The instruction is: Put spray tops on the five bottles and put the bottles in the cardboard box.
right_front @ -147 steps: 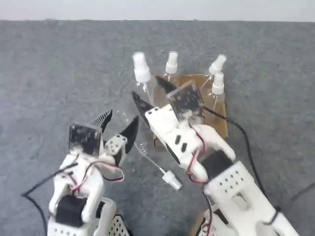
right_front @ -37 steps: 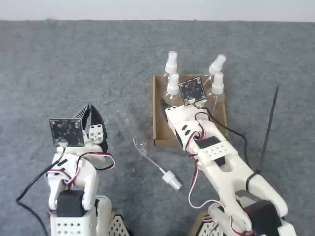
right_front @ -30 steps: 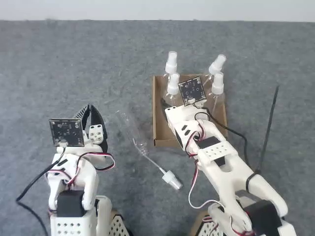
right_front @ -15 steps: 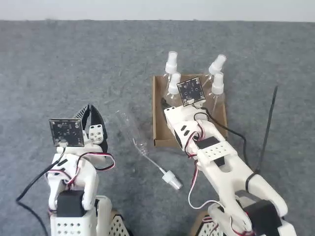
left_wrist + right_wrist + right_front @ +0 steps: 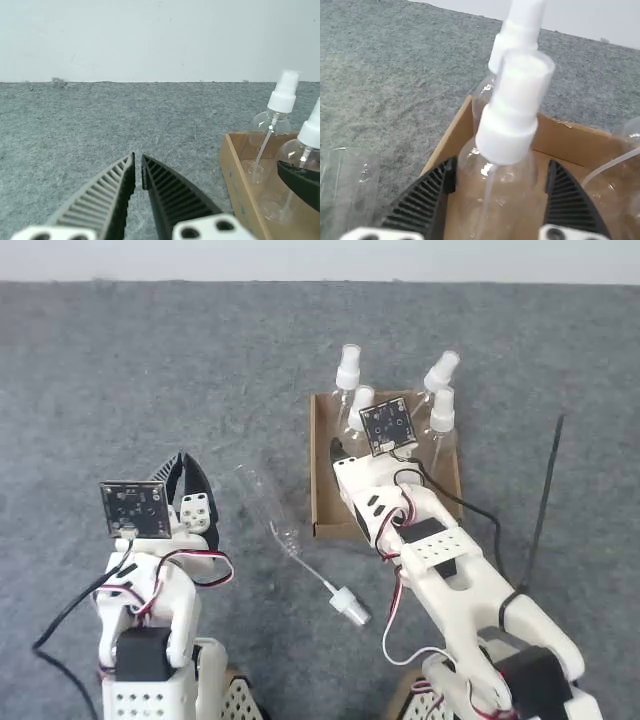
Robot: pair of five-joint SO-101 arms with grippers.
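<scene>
High view: the cardboard box (image 5: 316,480) sits on the grey table (image 5: 120,370) straight ahead of the right arm. Four capped bottles stand upright at its far end, which keeps their tops from tangling. The right gripper (image 5: 350,438) is down inside the box at the near-left bottle (image 5: 361,402). The uncapped bottle (image 5: 266,502) lies on the table just beside the box's left wall. Its loose spray top (image 5: 351,607) lies nearer the arms, tube towards the bottle's neck. Both lie between the arms, probably so either can reach them. The left gripper (image 5: 186,472) hangs well apart from them.

Left wrist view: its fingers (image 5: 115,192) are pressed almost together on nothing, aimed over bare table. It looks parked to leave the right arm room.

Right wrist view: the fingers (image 5: 427,197) are spread either side of the bottle's body, low under the shoulder so the top stays free. One touches the plastic and the other shows a sliver of cardboard, so I judge it a slack hold, the bottle resting in the box
</scene>
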